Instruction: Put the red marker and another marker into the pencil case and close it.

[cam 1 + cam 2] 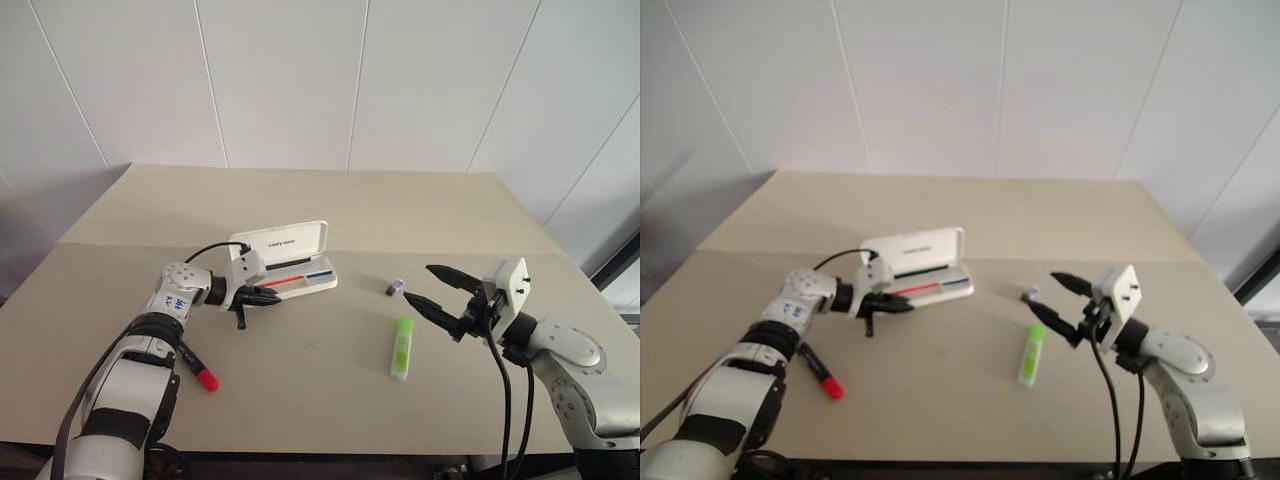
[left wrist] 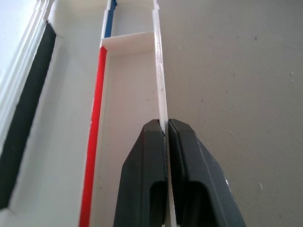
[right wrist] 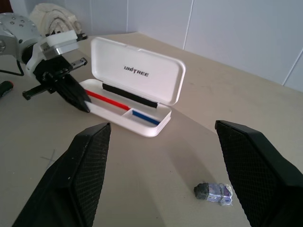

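Note:
The white pencil case (image 1: 285, 243) lies open on the table's middle left, lid up, with red and blue stripes inside. My left gripper (image 1: 268, 296) is shut on the case's front wall (image 2: 159, 85), one finger inside and one outside. The red marker (image 1: 200, 372), black with a red cap, lies near the front edge beside my left forearm. The stubby green marker (image 1: 402, 348) lies at centre right. Just right of and above it, my right gripper (image 1: 420, 283) hovers open with nothing in it, pointing toward the case (image 3: 142, 78).
A tiny grey-dark piece (image 1: 395, 287) lies between the case and my right gripper. The tan table (image 1: 330, 200) ends at a white panelled wall behind. Open tabletop stretches between the case and the green marker.

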Robot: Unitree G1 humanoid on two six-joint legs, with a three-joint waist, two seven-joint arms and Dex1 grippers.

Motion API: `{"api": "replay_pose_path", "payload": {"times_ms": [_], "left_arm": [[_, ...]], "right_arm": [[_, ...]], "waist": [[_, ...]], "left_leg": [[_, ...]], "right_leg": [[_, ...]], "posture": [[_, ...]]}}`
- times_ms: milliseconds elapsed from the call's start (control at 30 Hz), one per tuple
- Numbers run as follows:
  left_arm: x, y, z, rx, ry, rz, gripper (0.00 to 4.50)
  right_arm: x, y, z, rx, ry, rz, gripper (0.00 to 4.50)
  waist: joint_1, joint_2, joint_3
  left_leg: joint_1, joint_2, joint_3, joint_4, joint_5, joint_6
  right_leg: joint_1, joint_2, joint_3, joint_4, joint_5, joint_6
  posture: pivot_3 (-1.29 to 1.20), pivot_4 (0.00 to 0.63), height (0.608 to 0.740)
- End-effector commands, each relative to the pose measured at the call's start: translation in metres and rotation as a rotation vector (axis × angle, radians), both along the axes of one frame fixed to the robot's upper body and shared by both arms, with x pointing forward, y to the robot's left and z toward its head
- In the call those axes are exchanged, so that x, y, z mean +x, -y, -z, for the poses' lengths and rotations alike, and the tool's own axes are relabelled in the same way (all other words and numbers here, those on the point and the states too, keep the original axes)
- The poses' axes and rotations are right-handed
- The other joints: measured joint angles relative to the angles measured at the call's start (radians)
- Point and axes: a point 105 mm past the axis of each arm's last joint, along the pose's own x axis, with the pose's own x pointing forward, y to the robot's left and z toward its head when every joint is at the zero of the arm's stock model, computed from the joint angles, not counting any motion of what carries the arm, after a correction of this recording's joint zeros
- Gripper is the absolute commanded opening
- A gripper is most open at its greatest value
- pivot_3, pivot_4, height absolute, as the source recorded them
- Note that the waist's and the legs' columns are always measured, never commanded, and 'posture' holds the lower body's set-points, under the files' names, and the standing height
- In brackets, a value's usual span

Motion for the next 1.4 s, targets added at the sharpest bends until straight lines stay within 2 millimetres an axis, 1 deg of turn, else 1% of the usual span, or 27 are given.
{"api": "replay_pose_path", "payload": {"times_ms": [33,233,267,367,500,633,700,800,900,933,967,1167,1367,1400], "left_arm": [[-0.006,-0.002,-0.023,-0.066,0.081,0.037,0.01],[-0.027,-0.002,-0.035,-0.087,0.151,0.091,0.01],[-0.034,-0.002,-0.034,-0.082,0.153,0.115,0.01],[-0.054,0.000,-0.029,-0.037,0.153,0.181,0.01],[-0.071,0.003,-0.023,0.007,0.147,0.224,0.01],[-0.089,0.010,-0.012,0.043,0.120,0.278,0.01],[-0.095,0.012,-0.007,0.056,0.106,0.293,0.01],[-0.098,0.013,-0.002,0.058,0.093,0.294,0.01],[-0.100,0.016,0.005,0.070,0.079,0.314,0.01],[-0.100,0.017,0.007,0.075,0.078,0.320,0.01],[-0.099,0.017,0.008,0.080,0.079,0.320,0.01],[-0.094,0.019,0.016,0.102,0.095,0.317,0.01],[-0.091,0.024,0.017,0.077,0.102,0.327,0.01],[-0.089,0.025,0.018,0.080,0.108,0.325,0.27]], "right_arm": [[-0.008,0.001,-0.010,-0.005,0.037,-0.028,4.50],[-0.017,0.008,-0.006,-0.033,0.007,-0.074,4.50],[-0.017,0.011,-0.007,-0.037,0.006,-0.072,4.50],[-0.015,0.016,-0.008,-0.048,0.001,-0.071,4.50],[-0.018,0.016,-0.006,-0.062,-0.024,-0.095,4.50],[-0.032,0.016,0.003,-0.094,-0.089,-0.177,4.50],[-0.040,0.016,0.003,-0.096,-0.100,-0.223,4.50],[-0.047,0.017,0.000,-0.094,-0.105,-0.267,4.50],[-0.054,0.018,-0.004,-0.098,-0.108,-0.305,4.50],[-0.054,0.019,-0.005,-0.102,-0.109,-0.302,4.50],[-0.053,0.019,-0.004,-0.105,-0.112,-0.292,4.50],[-0.052,0.019,-0.003,-0.100,-0.115,-0.261,4.50],[-0.051,0.021,-0.002,-0.100,-0.112,-0.231,4.50],[-0.051,0.021,-0.002,-0.100,-0.111,-0.227,4.50]], "waist": [[-0.001,0.000,0.000],[0.001,0.000,0.000],[0.001,0.000,0.000],[-0.002,0.000,0.000],[-0.001,0.000,0.000],[0.001,0.000,0.000],[0.001,0.000,0.000],[0.000,0.000,0.000],[-0.001,0.000,0.000],[-0.002,0.000,0.000],[-0.002,0.000,0.000],[-0.001,0.000,0.000],[0.000,0.000,0.000],[0.000,0.000,0.000]], "left_leg": [[0.000,0.000,0.000,-0.001,0.000,0.000],[0.000,0.000,0.000,-0.002,0.000,0.000],[0.000,0.000,0.000,-0.001,0.000,0.000],[0.000,0.000,0.000,-0.001,0.000,0.000],[0.001,0.000,0.000,0.001,0.000,0.000],[0.000,0.000,0.000,0.003,0.000,0.000],[0.000,0.000,0.000,0.004,0.000,0.001],[0.000,0.000,0.000,0.004,0.000,0.001],[0.000,0.000,0.000,0.006,0.000,0.001],[0.000,0.000,0.000,0.006,0.000,0.001],[0.001,0.000,0.000,0.007,0.000,0.001],[0.001,0.000,0.000,0.007,0.000,0.001],[0.001,0.000,0.000,0.007,0.000,0.001],[0.001,0.000,0.000,0.007,0.000,0.001]], "right_leg": [[0.000,0.000,0.000,0.000,0.000,0.000],[0.000,0.000,0.000,0.000,0.000,0.000],[0.000,0.000,0.000,0.000,0.000,0.000],[0.000,0.000,0.000,0.001,0.000,0.000],[0.000,0.000,0.000,0.002,0.000,0.000],[0.001,0.000,0.000,0.001,0.000,0.000],[0.002,0.000,0.000,0.001,0.000,0.000],[0.002,0.000,0.001,0.001,-0.001,-0.001],[0.002,0.000,0.001,0.001,-0.002,-0.004],[0.002,0.000,0.001,0.001,-0.006,-0.011],[0.002,0.000,0.001,0.001,-0.008,-0.015],[0.002,0.000,0.001,0.001,-0.008,-0.015],[0.002,0.000,0.001,0.001,-0.008,-0.014],[0.002,0.000,0.001,0.001,-0.008,-0.014]], "posture": [[0.00,0.150,0.740],[0.00,0.150,0.740],[0.00,0.150,0.740],[0.00,0.150,0.740],[0.00,0.150,0.740],[0.00,0.150,0.740],[0.00,0.150,0.740],[0.00,0.150,0.740],[0.00,0.150,0.740],[0.00,0.150,0.740],[0.00,0.150,0.740],[0.00,0.150,0.740],[0.00,0.150,0.740],[0.00,0.150,0.740]]}}
